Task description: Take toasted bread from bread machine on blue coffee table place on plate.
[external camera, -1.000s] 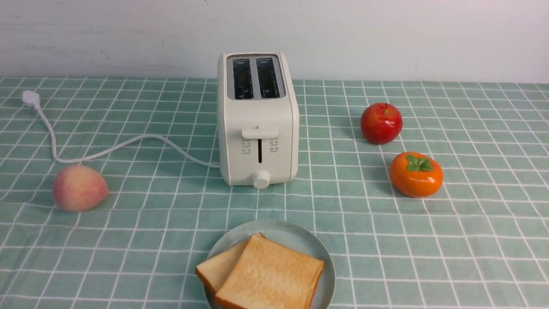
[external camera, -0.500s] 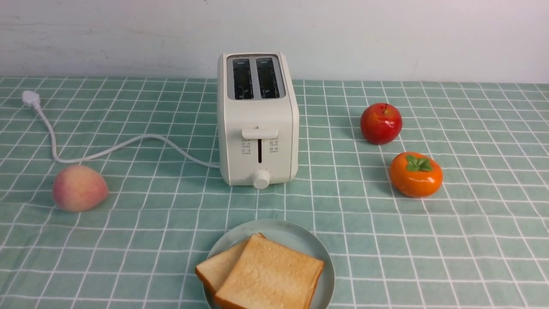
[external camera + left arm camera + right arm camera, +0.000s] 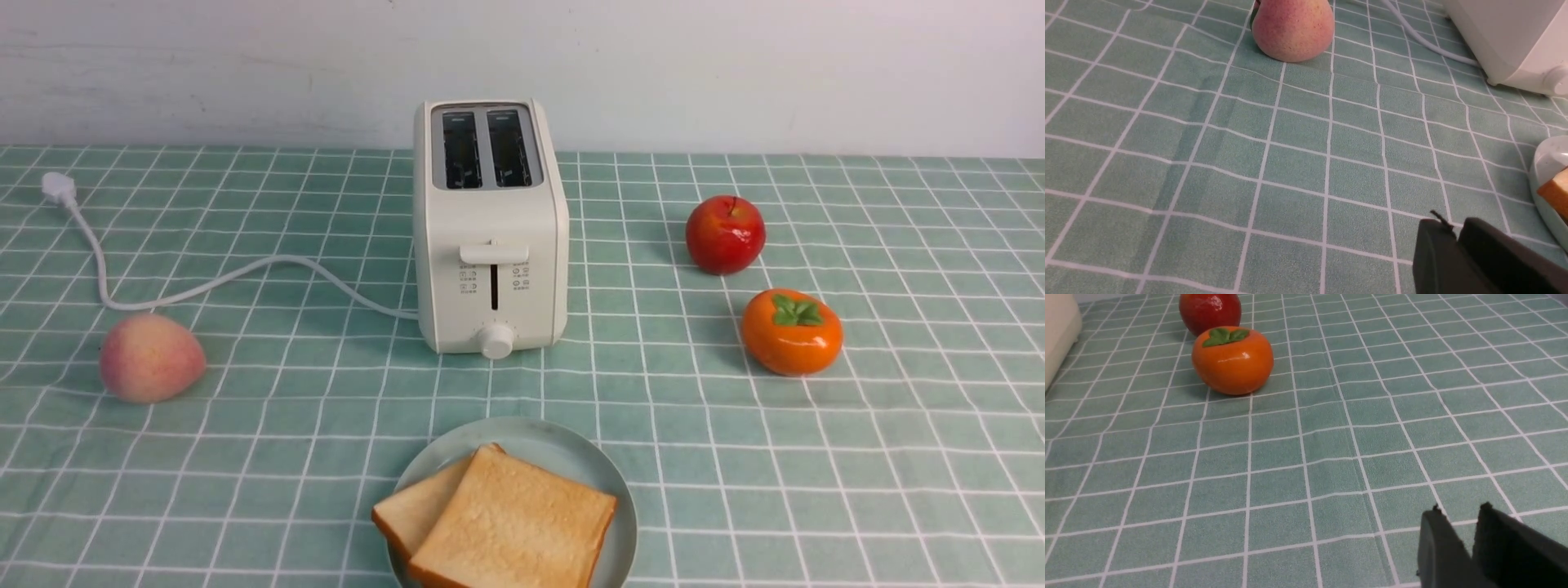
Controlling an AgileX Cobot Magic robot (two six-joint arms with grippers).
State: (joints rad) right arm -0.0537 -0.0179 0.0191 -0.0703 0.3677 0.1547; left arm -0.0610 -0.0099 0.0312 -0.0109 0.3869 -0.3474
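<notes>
The cream-white bread machine [image 3: 490, 229] stands upright mid-table on the blue coffee table [image 3: 898, 457]; both its slots look dark and empty. Two slices of toasted bread [image 3: 514, 523] lie overlapping on the pale plate [image 3: 555, 447] at the near edge. Neither gripper shows in the front view. In the left wrist view my left gripper [image 3: 1455, 228] hangs shut and empty over bare cloth, beside the plate's rim [image 3: 1544, 169] and a toast corner [image 3: 1555, 191]. In the right wrist view my right gripper [image 3: 1459, 512] is partly open and empty over bare cloth.
A peach [image 3: 151, 358] lies at the left, beside the toaster's white cord [image 3: 245, 273] and plug [image 3: 59, 188]. A red apple [image 3: 725, 234] and an orange persimmon [image 3: 792, 331] sit at the right. A white wall runs behind the table.
</notes>
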